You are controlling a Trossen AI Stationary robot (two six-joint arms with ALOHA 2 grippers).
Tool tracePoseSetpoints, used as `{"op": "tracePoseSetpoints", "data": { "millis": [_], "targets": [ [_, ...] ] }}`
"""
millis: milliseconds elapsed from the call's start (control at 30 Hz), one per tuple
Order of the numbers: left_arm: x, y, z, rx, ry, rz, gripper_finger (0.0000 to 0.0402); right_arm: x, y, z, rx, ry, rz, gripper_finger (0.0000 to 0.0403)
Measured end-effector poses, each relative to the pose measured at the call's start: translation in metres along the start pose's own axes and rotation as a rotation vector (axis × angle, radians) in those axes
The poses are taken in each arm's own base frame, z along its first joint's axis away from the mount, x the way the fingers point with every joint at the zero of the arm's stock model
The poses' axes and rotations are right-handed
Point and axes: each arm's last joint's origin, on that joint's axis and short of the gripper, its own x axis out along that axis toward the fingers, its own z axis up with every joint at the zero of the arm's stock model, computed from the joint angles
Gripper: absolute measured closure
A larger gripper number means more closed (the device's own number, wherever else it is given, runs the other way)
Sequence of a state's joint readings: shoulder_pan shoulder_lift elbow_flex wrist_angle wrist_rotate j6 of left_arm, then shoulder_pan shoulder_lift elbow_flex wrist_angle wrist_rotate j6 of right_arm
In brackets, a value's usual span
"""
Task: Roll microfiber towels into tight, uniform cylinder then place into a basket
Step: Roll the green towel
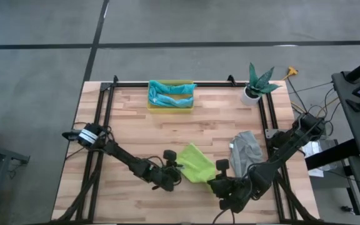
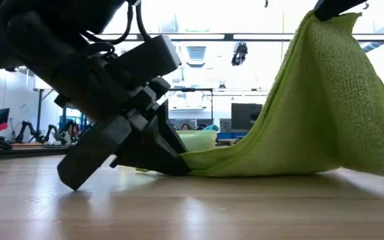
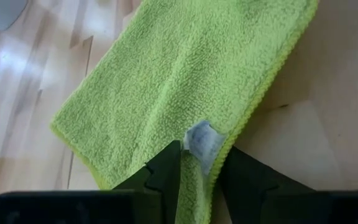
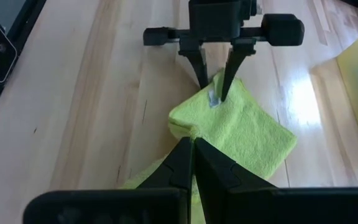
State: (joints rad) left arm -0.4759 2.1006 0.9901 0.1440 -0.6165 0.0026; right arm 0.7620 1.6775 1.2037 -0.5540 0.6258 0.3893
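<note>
The lime green towel (image 1: 195, 164) lies near the table's front middle, one end flat on the wood and the other end raised. My right gripper (image 1: 219, 182) is shut on the raised end. My left gripper (image 3: 202, 163) stands open at the flat end. It slants down, one finger over the cloth and one over bare wood, astride the edge by a white tag (image 3: 204, 140). The grey towel (image 1: 245, 147) lies bunched to the right. The yellow basket (image 1: 170, 107) at the far edge holds teal and light blue towels (image 1: 170, 94). My left gripper has its fingertips (image 4: 225, 90) down at the towel's hemmed edge beside the tag; whether they touch the cloth I cannot tell. My right gripper pinches the towel's raised end (image 2: 325, 27) between its shut fingers, which hide the exact spot. That end is lifted clear. The cloth slopes down from it, and the lower part (image 2: 245, 163) lies on the table.
A white plant pot (image 1: 250, 94) stands at the far right corner. A black frame rail (image 1: 167, 84) runs along the far edge and both sides. Bare wood lies between the basket and the lime green towel.
</note>
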Motion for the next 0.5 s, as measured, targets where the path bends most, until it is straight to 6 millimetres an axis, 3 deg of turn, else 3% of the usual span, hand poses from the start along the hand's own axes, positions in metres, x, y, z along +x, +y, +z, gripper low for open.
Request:
{"op": "tracePoseSetpoints", "data": {
  "millis": [67, 200, 500],
  "targets": [
    [0.0, 0.0, 0.0, 0.001, 0.0, 0.011, 0.0324, 0.0, 0.0, 0.0, -0.006, 0.003, -0.002, 0.0394],
    [-0.002, 0.001, -0.001, 0.005, 0.017, 0.023, 0.0389, 0.0, -0.001, -0.003, -0.023, 0.022, -0.012, 0.0394],
    [-0.017, 0.012, -0.006, 0.05, 0.129, 0.061, 0.0401, 0.0, -0.004, -0.017, -0.062, 0.178, 0.046, 0.0394]
  ]
}}
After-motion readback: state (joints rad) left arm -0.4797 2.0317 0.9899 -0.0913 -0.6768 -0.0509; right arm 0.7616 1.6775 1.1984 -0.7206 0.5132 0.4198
